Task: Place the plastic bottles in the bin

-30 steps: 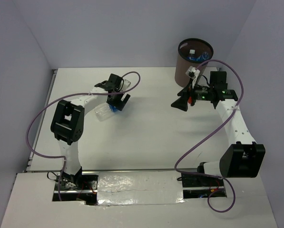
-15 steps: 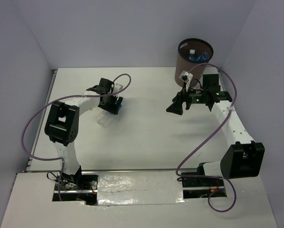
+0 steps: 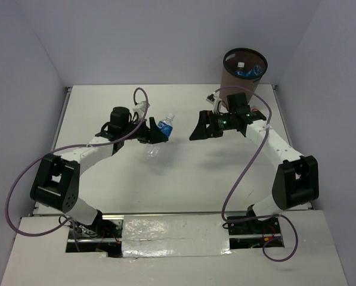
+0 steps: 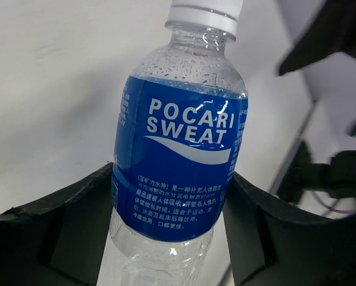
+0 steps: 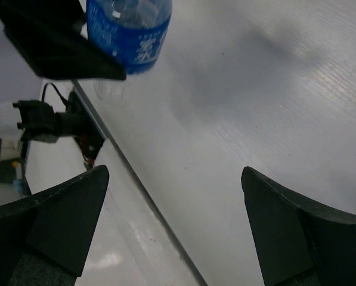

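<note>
Blue-labelled bottle [image 4: 178, 173], white-capped, sits clamped in left pincer [image 3: 155, 132] above the counter [image 3: 183, 179], opposite the right pincer [image 3: 198, 130], which gapes wide and empty; bin [image 3: 230, 83] stands at far right, other bottles [image 3: 249, 72] inside.

A white table [image 3: 183, 185] spreads beneath the left gripper [image 3: 158, 133] and the right gripper [image 3: 195, 132], its surface matt and finely lined in the right wrist view. Behind both grippers rises a pale lilac back wall [image 3: 154, 36]. A matching side wall [image 3: 16, 107] stands well out beyond the left gripper, another [image 3: 341, 83] beyond the right. A metal rail [image 3: 51, 149] runs along the table's left edge. Nearer than the grippers, crinkled silver tape [image 3: 172, 229] crosses the table's front edge. The light is even, with faint, soft shadows.
</note>
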### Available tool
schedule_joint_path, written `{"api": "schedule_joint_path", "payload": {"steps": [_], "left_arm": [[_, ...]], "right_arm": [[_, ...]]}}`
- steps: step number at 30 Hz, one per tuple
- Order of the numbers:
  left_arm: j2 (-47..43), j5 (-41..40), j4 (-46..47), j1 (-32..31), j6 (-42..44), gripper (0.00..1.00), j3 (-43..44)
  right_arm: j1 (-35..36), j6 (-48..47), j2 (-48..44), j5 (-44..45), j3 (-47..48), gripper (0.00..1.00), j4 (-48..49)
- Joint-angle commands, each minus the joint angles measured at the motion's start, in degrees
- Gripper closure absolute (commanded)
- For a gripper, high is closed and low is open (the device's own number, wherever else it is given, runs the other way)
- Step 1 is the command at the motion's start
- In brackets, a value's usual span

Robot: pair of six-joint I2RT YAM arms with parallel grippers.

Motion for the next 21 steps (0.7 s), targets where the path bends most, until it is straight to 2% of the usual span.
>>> {"api": "schedule_joint_path", "payload": {"steps": [1,3,9,18,21], "left_arm": [[-2.94,7.85,21.84,-2.07,-14.57,0.60,-4.29],[-2.86,7.41,27.20,-4.00,-17.74,0.60,-5.88],[-1.54,5.48,34.16,-8.40,-21.88,0.60,-6.94],[-0.13,5.48,35.49,-10.25,-22.94,0.60,-6.14],[0.21,5.57,36.72,-10.52,-23.73,0.60,-6.67]], "right_arm": [[1.14,15.14,0.35,3.48,3.57,0.00,7.36],[1.66,20.06,0.53,2.34,3.40,0.00,10.87],[4.30,30.02,2.02,1.89,2.69,0.00,18.61],[7.20,30.91,3.52,4.18,3.31,0.01,21.07],[7.56,30.29,3.43,4.79,3.14,0.04,21.25]]}}
